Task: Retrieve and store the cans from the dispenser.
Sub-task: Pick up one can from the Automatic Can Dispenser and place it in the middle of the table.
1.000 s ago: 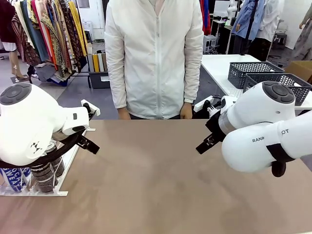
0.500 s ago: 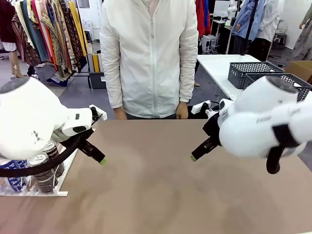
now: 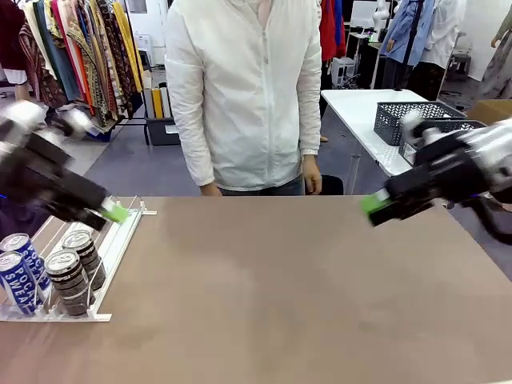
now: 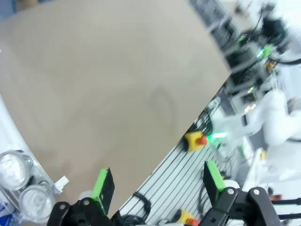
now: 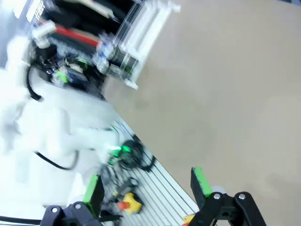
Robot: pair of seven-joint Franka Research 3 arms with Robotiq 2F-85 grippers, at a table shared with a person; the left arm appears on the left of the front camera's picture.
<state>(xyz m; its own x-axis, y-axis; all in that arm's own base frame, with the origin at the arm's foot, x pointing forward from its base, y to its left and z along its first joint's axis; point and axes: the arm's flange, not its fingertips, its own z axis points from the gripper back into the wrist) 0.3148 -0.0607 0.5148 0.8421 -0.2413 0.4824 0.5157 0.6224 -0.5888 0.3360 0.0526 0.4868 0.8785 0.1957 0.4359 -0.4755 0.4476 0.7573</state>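
A person (image 3: 248, 96) stands at the far side of the brown tabletop (image 3: 304, 304). At its near left, four cans (image 3: 70, 276) sit in the dispenser (image 3: 124, 234), none stored yet: the task looks barely begun. The left claw (image 4: 158, 179) and right claw (image 5: 148, 184) gape wide, empty.

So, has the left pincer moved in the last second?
Yes. In the front view the left pincer has pulled back leftward, from over the bare tabletop beside the rack to above the rack's far end.
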